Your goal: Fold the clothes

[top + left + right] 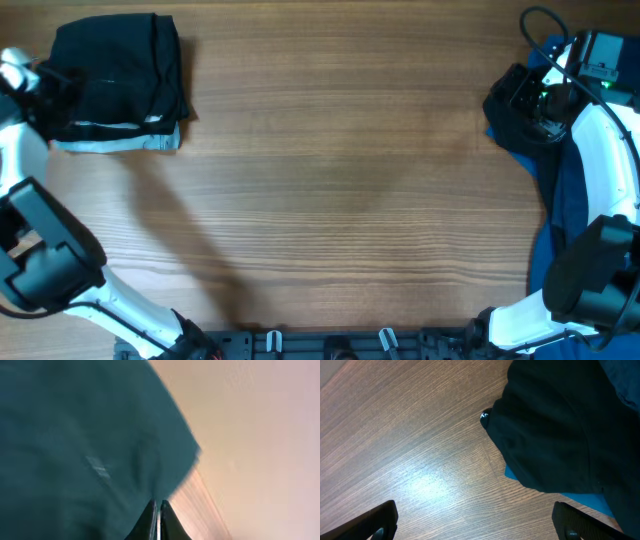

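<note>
Overhead, I find a folded black garment [115, 70] at ten o'clock on the table [340, 200]. It lies on pale denim shorts [115, 142], of which only the lower edge shows. My left arm [40, 250] crosses the stack's left side, and I cannot pick out the claw there.

The left wrist view is blurred. The left claw [158, 520] has its fingers pressed together with nothing between them. Dark cloth, tinted teal, fills the left of that frame, and I cannot tell whether the tips touch it.

At three o'clock, blue cloth [565, 190] runs off the table's edge, partly under my right arm [610, 150].

On the right wrist view the right claw [477, 527] is spread wide over bare wood, with only its fingertips in the bottom corners. Black cloth [555, 425] lies over the blue at one o'clock from it. A dark speck [485, 417] peeks out at the black cloth's edge, too small to identify.
</note>
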`<state>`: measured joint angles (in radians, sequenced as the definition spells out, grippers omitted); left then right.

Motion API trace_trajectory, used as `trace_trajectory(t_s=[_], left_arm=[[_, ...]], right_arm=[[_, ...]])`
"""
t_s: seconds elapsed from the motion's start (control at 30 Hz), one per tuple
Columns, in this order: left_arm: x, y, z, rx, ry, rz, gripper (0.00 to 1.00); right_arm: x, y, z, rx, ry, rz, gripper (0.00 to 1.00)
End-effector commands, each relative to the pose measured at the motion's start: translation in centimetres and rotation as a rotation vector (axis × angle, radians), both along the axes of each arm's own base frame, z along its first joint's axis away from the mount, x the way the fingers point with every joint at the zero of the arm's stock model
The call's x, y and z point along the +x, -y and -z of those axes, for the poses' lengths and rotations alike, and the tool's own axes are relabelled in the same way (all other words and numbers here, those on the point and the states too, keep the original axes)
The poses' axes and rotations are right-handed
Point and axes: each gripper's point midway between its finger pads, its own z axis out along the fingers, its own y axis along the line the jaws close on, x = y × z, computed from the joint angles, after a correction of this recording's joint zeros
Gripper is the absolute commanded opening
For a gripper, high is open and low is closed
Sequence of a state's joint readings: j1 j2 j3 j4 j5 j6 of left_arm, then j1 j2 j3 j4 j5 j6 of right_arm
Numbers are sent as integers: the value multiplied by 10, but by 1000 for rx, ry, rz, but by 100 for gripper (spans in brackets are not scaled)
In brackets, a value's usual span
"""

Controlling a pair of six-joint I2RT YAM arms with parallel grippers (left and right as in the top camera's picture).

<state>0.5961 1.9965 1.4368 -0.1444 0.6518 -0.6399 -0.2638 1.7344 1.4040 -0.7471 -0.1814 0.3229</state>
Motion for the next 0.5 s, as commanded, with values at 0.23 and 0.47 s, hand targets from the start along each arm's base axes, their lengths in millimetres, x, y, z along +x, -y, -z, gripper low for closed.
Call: trace_trajectory(t_s=[0.23,0.47], left_arm=[[-43,-56,121,18,-350,-266,4],[-33,-39,89,-39,-259,-182,4]], right_arm=[[2,1,-1,-12,2,-3,100],[2,1,-1,-12,2,-3,100]])
